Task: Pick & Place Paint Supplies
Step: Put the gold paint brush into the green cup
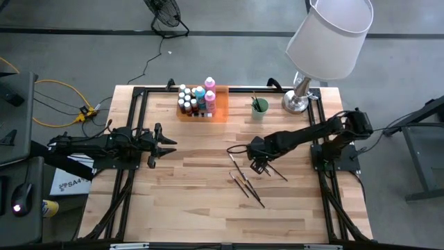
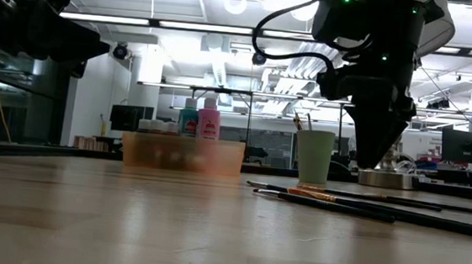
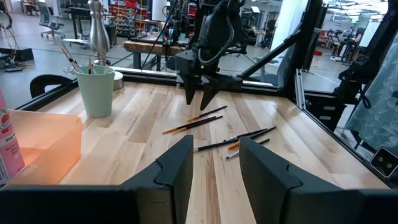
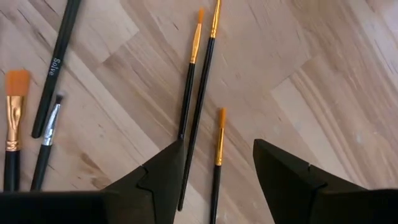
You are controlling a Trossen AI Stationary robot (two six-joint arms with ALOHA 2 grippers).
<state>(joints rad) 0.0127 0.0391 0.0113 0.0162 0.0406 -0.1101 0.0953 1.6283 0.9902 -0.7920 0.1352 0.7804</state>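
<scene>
Several thin dark paintbrushes (image 1: 244, 185) with orange tips lie flat and scattered on the wooden table, right of centre. My right gripper (image 1: 258, 165) hangs over them, fingers pointing down and open. In the right wrist view one short brush (image 4: 218, 149) lies between its two fingers (image 4: 163, 168), untouched. Small white-capped paint bottles (image 1: 198, 99) stand in a translucent orange tray (image 1: 220, 111) at the far edge. My left gripper (image 1: 166, 144) waits level at the table's left side, open and with nothing between its fingers (image 3: 177, 168).
A pale green cup (image 1: 259, 107) holding a few brushes stands to the right of the tray. A lamp with a white shade (image 1: 326, 35) and metal base stands at the far right corner. Black frame rails (image 1: 135, 118) run along the table's sides.
</scene>
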